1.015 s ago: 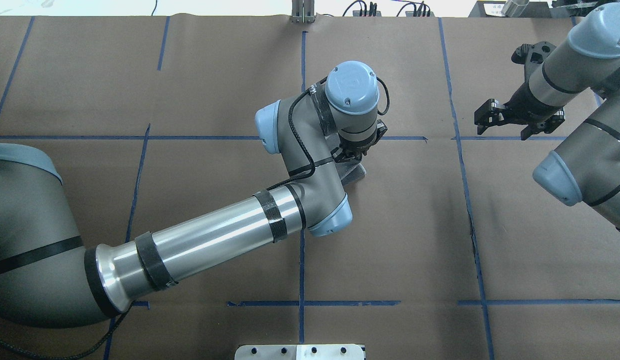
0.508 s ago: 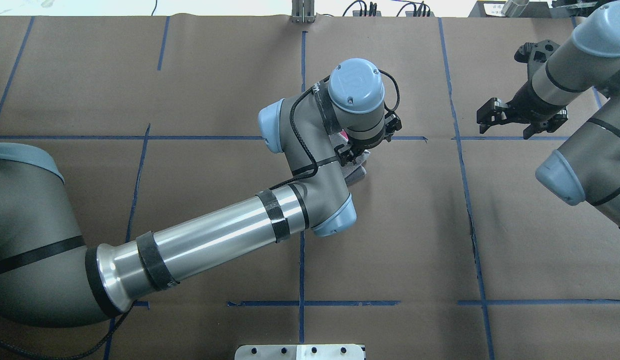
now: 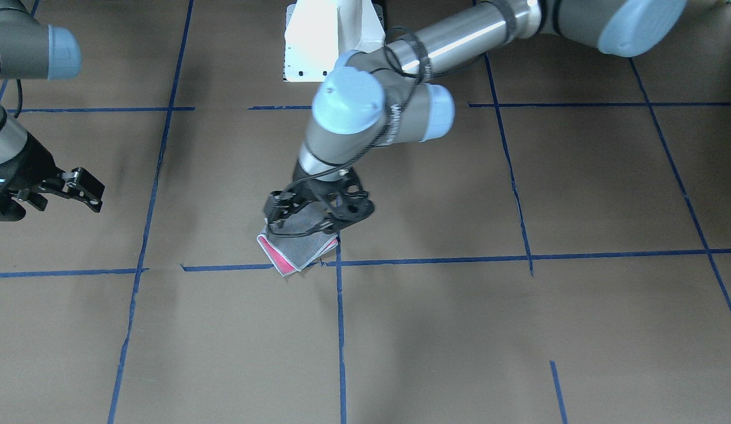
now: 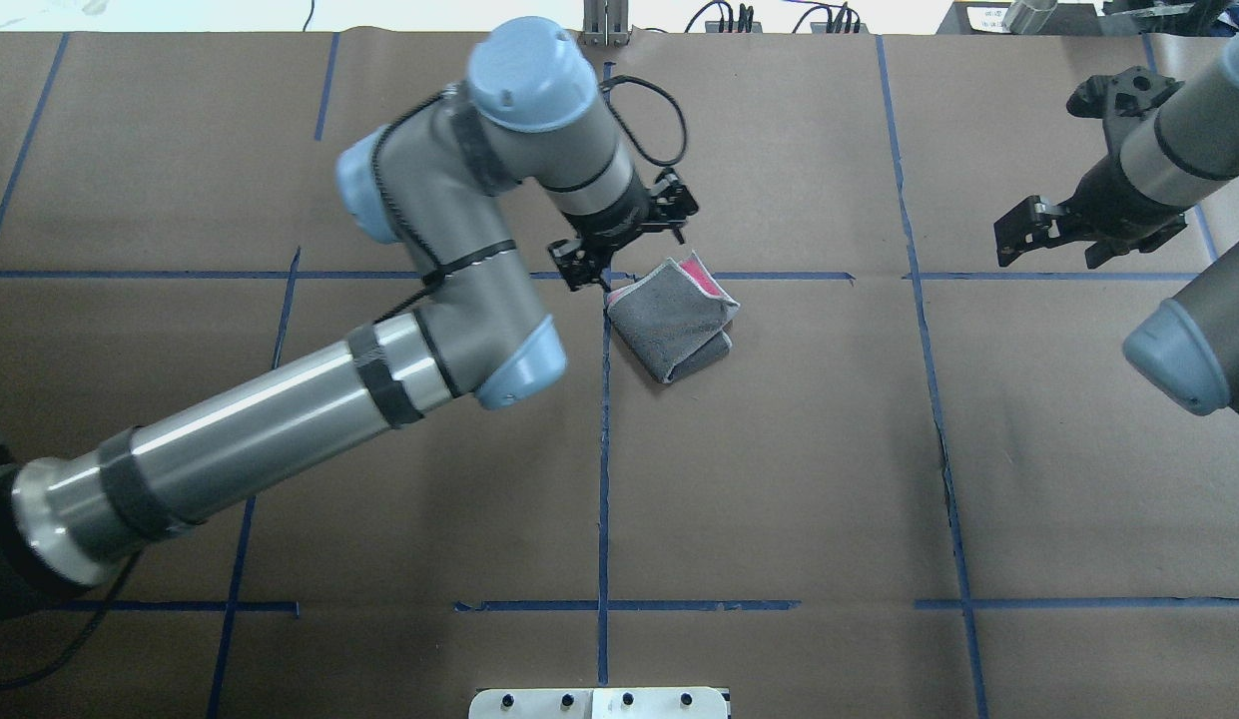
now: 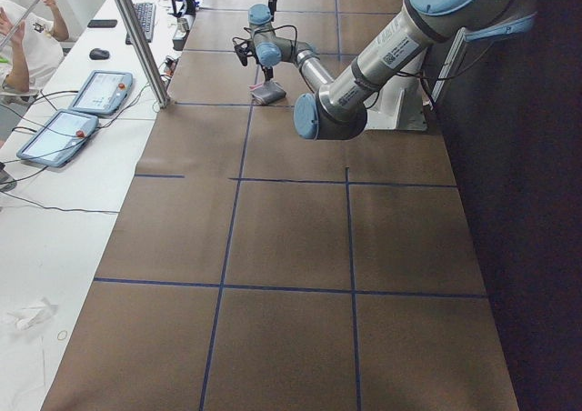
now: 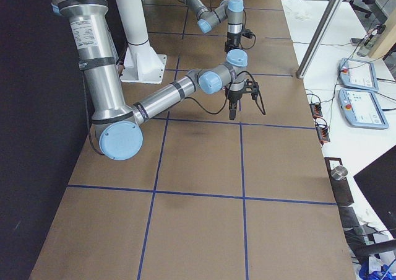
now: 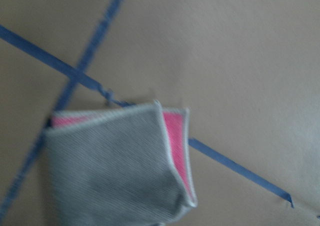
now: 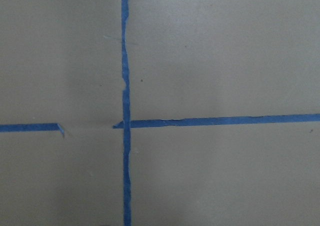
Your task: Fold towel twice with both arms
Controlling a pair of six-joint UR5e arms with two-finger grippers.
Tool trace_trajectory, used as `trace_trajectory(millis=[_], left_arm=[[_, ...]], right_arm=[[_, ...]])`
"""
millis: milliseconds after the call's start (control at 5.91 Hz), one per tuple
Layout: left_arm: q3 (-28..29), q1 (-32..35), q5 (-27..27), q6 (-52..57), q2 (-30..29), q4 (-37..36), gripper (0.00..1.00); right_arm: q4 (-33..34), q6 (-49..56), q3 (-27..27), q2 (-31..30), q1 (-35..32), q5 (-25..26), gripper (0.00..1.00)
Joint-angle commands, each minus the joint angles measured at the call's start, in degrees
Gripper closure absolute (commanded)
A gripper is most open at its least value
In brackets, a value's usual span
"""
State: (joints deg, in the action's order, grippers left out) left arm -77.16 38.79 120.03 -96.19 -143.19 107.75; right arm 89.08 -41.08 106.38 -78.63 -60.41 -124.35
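The towel [image 4: 671,320] lies folded on the brown table near a blue tape crossing, grey face out, with a pink strip [image 4: 701,273] at its far right edge. It also shows in the front view [image 3: 297,250] and the left wrist view [image 7: 115,166]. My left gripper [image 4: 629,250] is open and empty, just above the towel's far left corner; in the front view [image 3: 318,215] it hangs over the towel's upper edge. My right gripper [image 4: 1053,240] is open and empty, well to the right of the towel, over a tape crossing [image 8: 125,123].
Blue tape lines [image 4: 604,449] divide the brown paper cover into squares. The white pedestal base [image 3: 324,41] stands at the robot's side. A metal plate [image 4: 599,702] sits at the near edge and a post [image 4: 604,25] at the far edge.
My left arm has swung up and to the left off the towel, which now lies uncovered and folded. My right gripper has drifted a little to the right.
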Motion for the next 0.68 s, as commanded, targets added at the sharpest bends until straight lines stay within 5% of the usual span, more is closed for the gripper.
trace_trajectory(millis=[0, 169, 508], left_arm=[[-22.05, 4.78, 1.79, 16.03, 15.76, -13.89, 0.0], [-28.25, 8.98, 2.49, 23.6, 21.58, -18.06, 0.0], [-29.01, 22.31, 13.69, 43.6, 31.51, -20.29, 0.0]], right_arm=[[0.48, 14.45, 0.41, -4.92, -8.0, -5.61, 0.0], [0.83, 23.32, -0.02, -7.73, -13.36, -6.68, 0.0], [2.05, 37.75, -1.86, -12.31, -21.46, -7.22, 0.0]])
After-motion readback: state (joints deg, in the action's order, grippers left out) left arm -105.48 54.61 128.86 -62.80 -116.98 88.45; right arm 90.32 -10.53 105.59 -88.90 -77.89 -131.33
